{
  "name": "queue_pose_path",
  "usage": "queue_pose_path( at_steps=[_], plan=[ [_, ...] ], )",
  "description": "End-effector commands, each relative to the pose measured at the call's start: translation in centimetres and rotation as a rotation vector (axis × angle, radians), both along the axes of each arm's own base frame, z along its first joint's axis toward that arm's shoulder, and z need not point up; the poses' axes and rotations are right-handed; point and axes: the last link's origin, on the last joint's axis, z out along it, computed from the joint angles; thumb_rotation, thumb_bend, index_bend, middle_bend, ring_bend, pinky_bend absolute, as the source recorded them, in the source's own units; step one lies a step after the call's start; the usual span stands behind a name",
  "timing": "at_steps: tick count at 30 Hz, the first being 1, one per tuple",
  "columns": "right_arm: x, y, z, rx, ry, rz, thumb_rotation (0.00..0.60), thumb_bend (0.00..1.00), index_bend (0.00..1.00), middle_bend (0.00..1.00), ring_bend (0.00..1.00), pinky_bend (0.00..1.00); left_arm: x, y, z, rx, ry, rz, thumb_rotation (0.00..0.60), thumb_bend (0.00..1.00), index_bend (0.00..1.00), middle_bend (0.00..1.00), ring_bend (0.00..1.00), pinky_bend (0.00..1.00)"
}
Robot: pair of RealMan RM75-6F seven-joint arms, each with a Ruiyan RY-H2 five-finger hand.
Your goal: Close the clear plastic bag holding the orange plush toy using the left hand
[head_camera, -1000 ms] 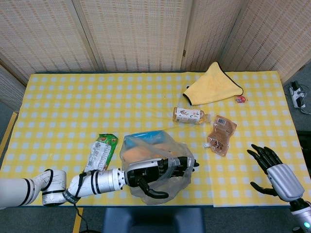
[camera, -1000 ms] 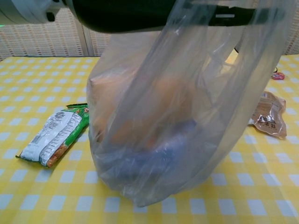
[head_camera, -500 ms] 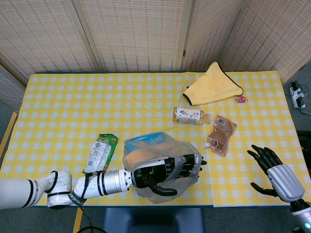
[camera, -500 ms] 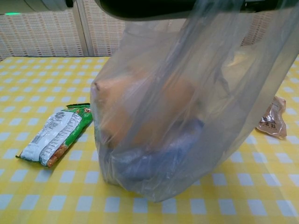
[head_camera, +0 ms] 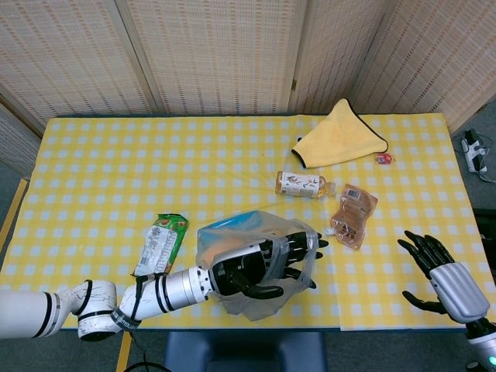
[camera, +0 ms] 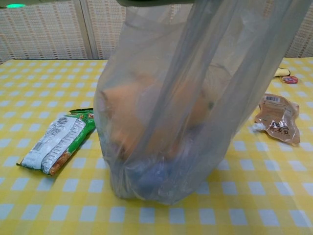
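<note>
Table [head_camera: 93, 170] w/ yellow-white check cloth fills both views. Clear plastic bag [head_camera: 232, 236] sits at the near edge, approx centre, just right of a green snack packet [head_camera: 160, 244]. Chest view shows the bag [camera: 161, 112] standing upright, long axis vertical, mouth up and pulled toward the top of frame; head view can't show that, only the crumpled top from above. Orange plush toy [camera: 132, 117] fills the bag's mid section, w/ something blue-ish under it, blurred thru the film; from the head view the toy [head_camera: 225, 246] is only an orange patch.

Left hand [head_camera: 260, 263] is on the bag's upper part, fingers open and nearly straight, passed through the handles; forearm runs in from lower left. Chest view shows only a dark sliver at the top edge, so the hand itself reads only from the head view.

Right hand [head_camera: 438, 271] at far right, above the table near its edge, fingers spread, holding nothing.

Both views: yellow cloth [head_camera: 341, 136] at the far right, only a bit of it in the chest view. Both views: brown pouch [head_camera: 353, 213] right of the bag, apart from it.
</note>
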Motion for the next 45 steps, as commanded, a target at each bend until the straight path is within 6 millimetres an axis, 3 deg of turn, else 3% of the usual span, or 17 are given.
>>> queue_pose_path(
  at_steps=[1,10,20,28,39,41,45],
  plan=[
    [0.0,0.0,0.0,-0.001,0.0,-0.001,0.6,0.27,0.0,0.0,0.0,0.0,-0.1,0.0,0.1,0.012,0.004,0.005,0.6,0.36,0.07,0.02,0.04,0.3],
    [0.0,0.0,0.1,-0.005,-0.001,-0.004,0.6,0.27,0.0,0.0,0.0,0.0,-0.5,0.0,0.4,0.038,0.022,0.038,0.6,0.36,0.14,0.14,0.16,0.45],
    [-0.1,0.0,0.1,-0.006,-0.001,-0.004,0.6,0.27,0.0,0.0,0.0,0.0,-0.5,-0.2,0.3,0.046,0.032,0.043,0.6,0.36,0.18,0.23,0.25,0.53],
    [-0.1,0.1,0.2,-0.007,-0.003,-0.001,0.6,0.27,0.0,0.0,0.0,0.0,-0.6,-0.5,0.6,0.065,0.042,0.06,0.6,0.36,0.28,0.42,0.4,0.63],
    [-0.1,0.2,0.1,-0.008,-0.002,0.0,0.6,0.27,0.0,0.0,0.0,0.0,-0.6,-0.5,1.2,0.095,0.067,0.087,0.6,0.36,0.53,0.71,0.63,0.78],
    [-0.1,0.2,0.1,-0.008,-0.002,0.0,0.6,0.27,0.0,0.0,0.0,0.0,-0.7,-0.4,1.3,0.106,0.065,0.105,0.6,0.42,0.56,0.74,0.66,0.82],
    [0.0,0.2,0.1,-0.005,-0.001,0.002,0.6,0.27,0.0,0.0,0.0,0.0,-0.9,-0.3,1.5,0.119,0.054,0.148,0.6,0.78,0.53,0.77,0.74,0.9]
  ],
)
